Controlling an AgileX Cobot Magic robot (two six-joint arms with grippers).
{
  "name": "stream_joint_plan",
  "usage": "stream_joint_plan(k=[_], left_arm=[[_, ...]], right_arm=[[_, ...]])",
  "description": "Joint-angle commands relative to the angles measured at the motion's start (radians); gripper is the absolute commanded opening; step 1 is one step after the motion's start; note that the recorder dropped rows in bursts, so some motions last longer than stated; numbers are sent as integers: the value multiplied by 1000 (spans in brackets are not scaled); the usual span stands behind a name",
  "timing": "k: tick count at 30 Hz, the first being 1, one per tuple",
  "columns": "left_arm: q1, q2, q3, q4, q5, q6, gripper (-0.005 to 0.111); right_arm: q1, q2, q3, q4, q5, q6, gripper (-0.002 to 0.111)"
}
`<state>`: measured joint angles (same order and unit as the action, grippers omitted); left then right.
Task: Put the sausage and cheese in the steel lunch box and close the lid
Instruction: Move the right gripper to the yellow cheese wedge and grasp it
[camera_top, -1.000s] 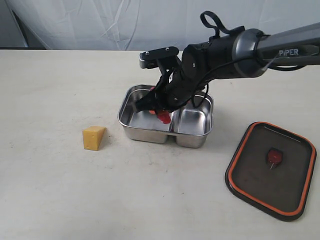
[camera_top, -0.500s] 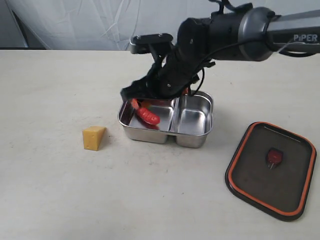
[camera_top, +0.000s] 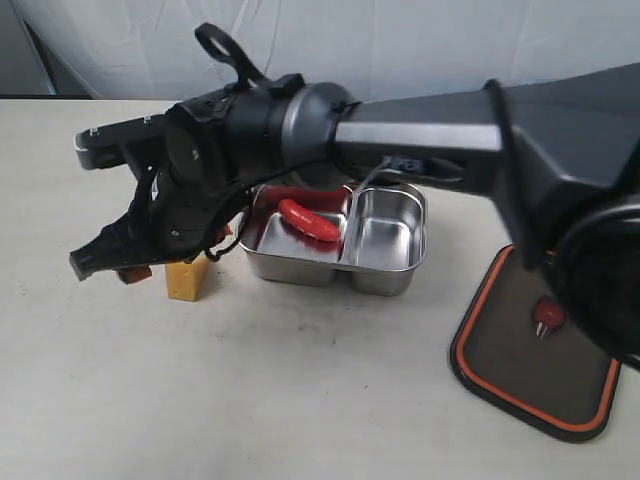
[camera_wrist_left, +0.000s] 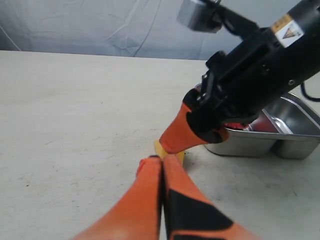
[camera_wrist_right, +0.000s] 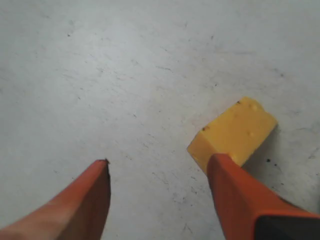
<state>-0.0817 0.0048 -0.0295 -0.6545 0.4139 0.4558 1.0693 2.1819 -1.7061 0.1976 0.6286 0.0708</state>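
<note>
The red sausage (camera_top: 308, 220) lies in the larger compartment of the steel lunch box (camera_top: 385, 282). On the table to the box's left stands the yellow cheese (camera_top: 185, 279). My right gripper (camera_top: 110, 268) has reached across to it and hangs open well above the table. In the right wrist view the cheese (camera_wrist_right: 235, 130) sits beside one finger, not between the two of my right gripper (camera_wrist_right: 160, 167). My left gripper (camera_wrist_left: 161, 162) is shut and empty, well away from the cheese (camera_wrist_left: 158, 148). The dark lid (camera_top: 520, 385) lies orange seal up at the right.
The right arm (camera_top: 420, 130) stretches low over the lunch box from the right, and part of it close to the camera covers the lid's far corner. A pale cloth hangs behind the table.
The right gripper released the sausage into the larger compartment, lifted out of the box and swung left to the cheese with its jaws open. The left gripper stayed shut.
</note>
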Motion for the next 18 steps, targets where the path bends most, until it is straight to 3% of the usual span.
stream_joint_plan(k=[1, 6, 18], left_arm=[[0, -5, 1, 5, 0, -3, 0], [0, -5, 1, 5, 0, -3, 0], [0, -5, 1, 2, 0, -3, 0]], right_arm=[[2, 90, -138, -77, 106, 120, 57], [2, 147, -244, -203, 221, 271, 57], [2, 192, -284, -213, 258, 378, 57]])
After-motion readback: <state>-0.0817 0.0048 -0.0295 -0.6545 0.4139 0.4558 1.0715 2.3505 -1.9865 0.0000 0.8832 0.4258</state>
